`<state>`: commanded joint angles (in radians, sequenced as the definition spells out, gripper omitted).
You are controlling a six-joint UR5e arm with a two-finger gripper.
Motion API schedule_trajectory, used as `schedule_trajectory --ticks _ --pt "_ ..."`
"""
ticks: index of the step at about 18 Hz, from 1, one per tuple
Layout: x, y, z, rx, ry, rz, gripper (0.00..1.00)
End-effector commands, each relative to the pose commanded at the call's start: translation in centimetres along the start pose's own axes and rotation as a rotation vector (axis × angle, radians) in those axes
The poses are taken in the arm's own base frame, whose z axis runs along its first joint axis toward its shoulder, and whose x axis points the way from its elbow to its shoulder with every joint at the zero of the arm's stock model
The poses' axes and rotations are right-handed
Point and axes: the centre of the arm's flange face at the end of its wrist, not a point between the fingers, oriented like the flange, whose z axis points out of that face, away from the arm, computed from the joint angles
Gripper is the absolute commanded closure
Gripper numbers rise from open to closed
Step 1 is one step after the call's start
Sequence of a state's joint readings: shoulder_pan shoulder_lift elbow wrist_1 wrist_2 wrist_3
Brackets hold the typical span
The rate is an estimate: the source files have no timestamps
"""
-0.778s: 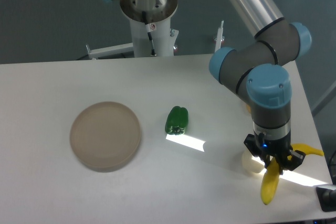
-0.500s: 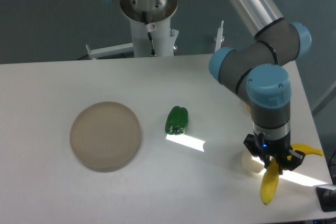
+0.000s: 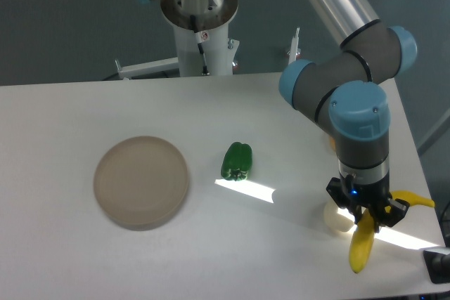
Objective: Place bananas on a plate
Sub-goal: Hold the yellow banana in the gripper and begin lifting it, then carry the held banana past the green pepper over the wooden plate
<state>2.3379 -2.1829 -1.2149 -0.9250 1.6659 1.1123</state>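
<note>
Fixed camera, gripper: we see the gripper (image 3: pixel 366 216) pointing down, somewhat tilted, at the near right corner of the table (image 3: pixel 84 103), its dark jaws closed around the joined end of the bananas (image 3: pixel 363 244).
Fixed camera, bananas: one bright yellow banana hangs out below the jaws toward the near edge of the table, and the other sticks out to the right of the jaws toward the right edge; together they form a V with the jaws at its joint. We cannot tell whether the fruit rests on the table or is lifted just clear of it.
Fixed camera, plate: the round beige-tan plate (image 3: pixel 140 182) lies flat far to the left of the jaws, well apart from them. We see nothing lying in it; its whole matte surface and low rim show.
Fixed camera, green pepper: a small green pepper (image 3: pixel 237 161) lies on the table between the plate and the jaws, to the left of the jaws and farther back, just beside the plate's right rim but not touching it.
Fixed camera, pale fruit: a pale cream rounded fruit (image 3: pixel 336 218) sits just to the left of the jaws, partly hidden behind them; we think it a pear, though too little shows to be sure.
Fixed camera, arm: the grey and blue arm (image 3: pixel 358 114) stands directly above the jaws, its wrist somewhat tilted.
</note>
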Motion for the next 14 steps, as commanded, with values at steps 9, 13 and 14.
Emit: schedule_trajectory --ticks 9,13,14 --pt "8.0 -3.8 -2.2 0.003 0.06 -0.219 0.76" --pt "13.5 -5.7 -4.2 -0.007 0.086 -0.284 0.76" --pt "14.9 -5.7 -4.4 -0.012 0.098 -0.285 0.76"
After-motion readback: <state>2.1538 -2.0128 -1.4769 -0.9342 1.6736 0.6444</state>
